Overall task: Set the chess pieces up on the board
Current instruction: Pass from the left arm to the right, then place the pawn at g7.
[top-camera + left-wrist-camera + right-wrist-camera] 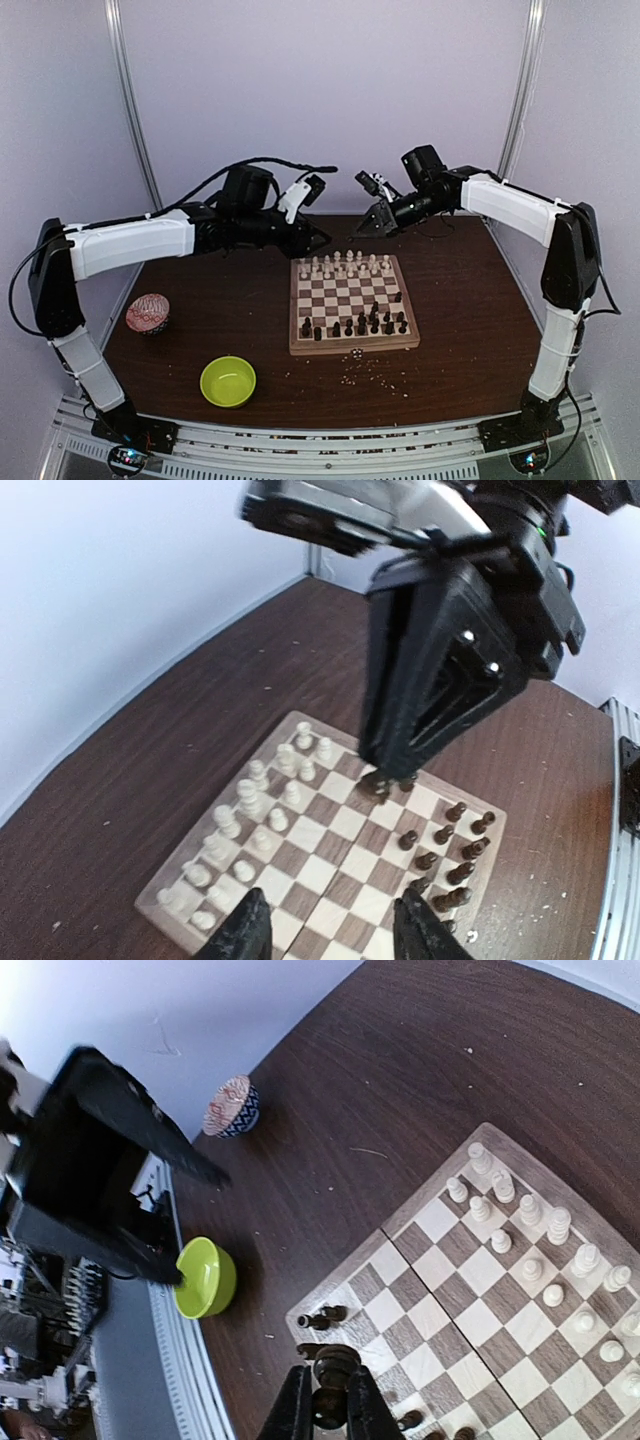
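The board (352, 348) lies mid-table, with cream chess pieces (345, 265) along its far rows and dark brown ones (355, 325) along its near rows. Both arms hang above the board's far edge. In the right wrist view my right gripper (331, 1368) is shut on a dark brown piece (336, 1356), held in the air over the board's dark-piece corner (345, 1320). The left wrist view shows my left gripper (330, 905) open and empty, high over the board (345, 825). It faces the right gripper (388, 775), which has the dark piece (378, 783) at its tips.
A lime-green bowl (228, 381) stands near the front left, and a patterned bowl (148, 313) sits further left. Pale crumbs (365, 370) are scattered before the board. Two dark pieces (330, 1316) stand upright on the board's corner squares. The grippers (345, 232) hang close together.
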Tool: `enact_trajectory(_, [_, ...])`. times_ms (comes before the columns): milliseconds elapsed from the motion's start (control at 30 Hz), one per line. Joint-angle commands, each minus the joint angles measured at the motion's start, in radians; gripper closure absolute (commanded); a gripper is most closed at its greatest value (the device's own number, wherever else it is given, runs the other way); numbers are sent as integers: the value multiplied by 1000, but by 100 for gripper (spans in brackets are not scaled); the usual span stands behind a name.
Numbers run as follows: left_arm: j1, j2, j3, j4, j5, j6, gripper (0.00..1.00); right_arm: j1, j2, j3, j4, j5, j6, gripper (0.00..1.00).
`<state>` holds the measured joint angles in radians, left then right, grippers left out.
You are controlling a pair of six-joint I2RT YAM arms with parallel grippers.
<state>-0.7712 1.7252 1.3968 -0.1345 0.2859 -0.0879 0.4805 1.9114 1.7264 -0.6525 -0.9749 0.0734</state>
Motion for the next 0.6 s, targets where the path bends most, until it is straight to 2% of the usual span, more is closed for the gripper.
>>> enact_trajectory(0, [66,-139,-84,-9,-130,-19,54,78,-5,50,-164,260,-259,90])
enact_trajectory(167, [130,-225,-167,-50,-212,-76,53,199,49,91,-231,428,-382,90])
enact_trajectory(300, [156,-291,-255,-21,-232,-101,52,275,131,148,-282,514,-421,90])
enact_trajectory(567, [163,-339,-312,-24,-252,-109,52,384,292,264,-377,646,-467,90])
